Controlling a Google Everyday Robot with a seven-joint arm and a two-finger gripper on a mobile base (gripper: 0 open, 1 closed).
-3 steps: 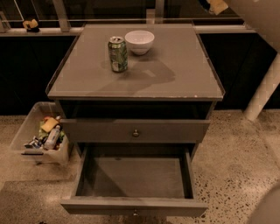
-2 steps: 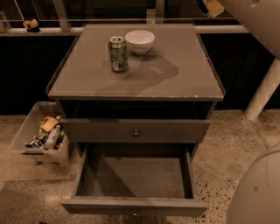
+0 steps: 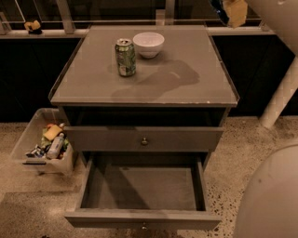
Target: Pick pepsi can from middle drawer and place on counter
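The middle drawer [image 3: 142, 219] is pulled open at the bottom of the cabinet, and its grey floor shows no can. My gripper [image 3: 230, 11] is at the top edge, above the counter's far right corner and mostly cut off. It holds a small dark blue thing, the pepsi can [image 3: 218, 10], high above the counter [image 3: 186, 88]. The white arm runs off the top right.
A green-patterned can [image 3: 125, 56] and a white bowl [image 3: 148, 44] stand at the back of the counter. The upper drawer [image 3: 144, 139] is shut. A clear bin of snacks [image 3: 44, 146] sits on the floor at left. A white arm part [image 3: 270, 195] fills the lower right.
A white arm part has swung into the lower right corner and grown larger. The gripper at the top edge has shifted slightly down and right.
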